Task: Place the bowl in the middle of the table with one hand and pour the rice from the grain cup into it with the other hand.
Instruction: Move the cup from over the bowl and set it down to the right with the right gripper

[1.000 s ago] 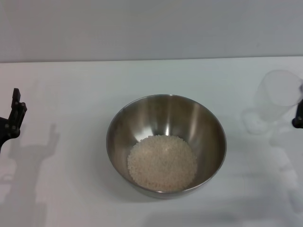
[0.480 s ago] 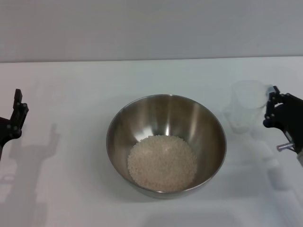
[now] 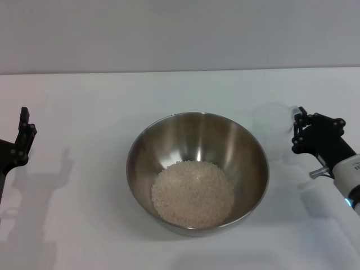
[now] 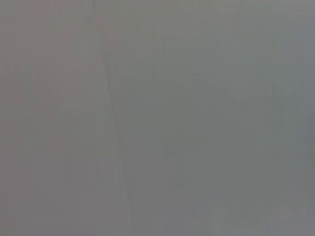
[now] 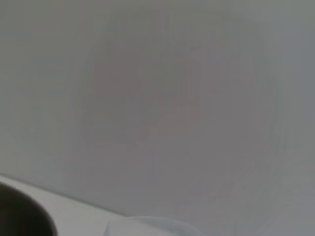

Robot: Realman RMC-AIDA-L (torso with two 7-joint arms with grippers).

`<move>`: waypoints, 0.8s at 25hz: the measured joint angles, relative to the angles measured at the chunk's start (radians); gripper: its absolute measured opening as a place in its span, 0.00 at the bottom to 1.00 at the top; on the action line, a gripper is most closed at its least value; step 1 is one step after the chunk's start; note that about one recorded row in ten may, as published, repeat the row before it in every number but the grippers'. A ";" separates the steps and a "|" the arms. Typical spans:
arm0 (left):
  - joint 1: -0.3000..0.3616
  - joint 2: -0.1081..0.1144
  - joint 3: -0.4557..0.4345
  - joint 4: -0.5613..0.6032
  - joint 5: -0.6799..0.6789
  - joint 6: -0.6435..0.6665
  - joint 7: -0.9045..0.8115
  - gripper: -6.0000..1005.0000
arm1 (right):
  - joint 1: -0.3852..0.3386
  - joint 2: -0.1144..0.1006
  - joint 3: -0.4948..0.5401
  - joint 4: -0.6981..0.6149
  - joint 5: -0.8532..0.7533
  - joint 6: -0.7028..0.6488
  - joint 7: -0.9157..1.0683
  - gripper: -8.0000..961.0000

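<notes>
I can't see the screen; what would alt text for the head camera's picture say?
A steel bowl holding a heap of rice sits mid-table. Beside it, toward the robot's right, the right gripper is at a clear grain cup that looks empty. The left gripper waits at the table's left edge.

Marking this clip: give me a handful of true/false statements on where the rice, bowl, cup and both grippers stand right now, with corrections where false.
1. The rice lies in a heap inside the bowl. True.
2. The bowl sits at the far left edge of the table. False: it stands near the middle.
3. The grain cup is at the right gripper, to the right of the bowl. True.
4. The grain cup is full of rice. False: it looks empty and see-through.
5. The left gripper is touching the bowl. False: it hangs at the left edge, well apart from it.
</notes>
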 joint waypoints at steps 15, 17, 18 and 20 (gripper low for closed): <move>0.000 0.000 0.000 0.000 0.000 0.002 -0.002 0.81 | 0.028 0.000 -0.022 0.001 -0.012 0.080 0.005 0.12; 0.000 0.000 0.000 0.000 0.000 0.002 -0.002 0.81 | 0.028 0.000 -0.022 0.002 -0.012 0.085 0.005 0.13; 0.000 0.000 0.000 0.000 0.000 0.002 -0.002 0.81 | 0.028 0.000 -0.022 0.002 -0.012 0.088 0.005 0.13; 0.000 0.000 0.000 0.000 0.000 0.002 -0.002 0.81 | 0.028 0.001 -0.021 0.004 -0.012 0.094 0.005 0.13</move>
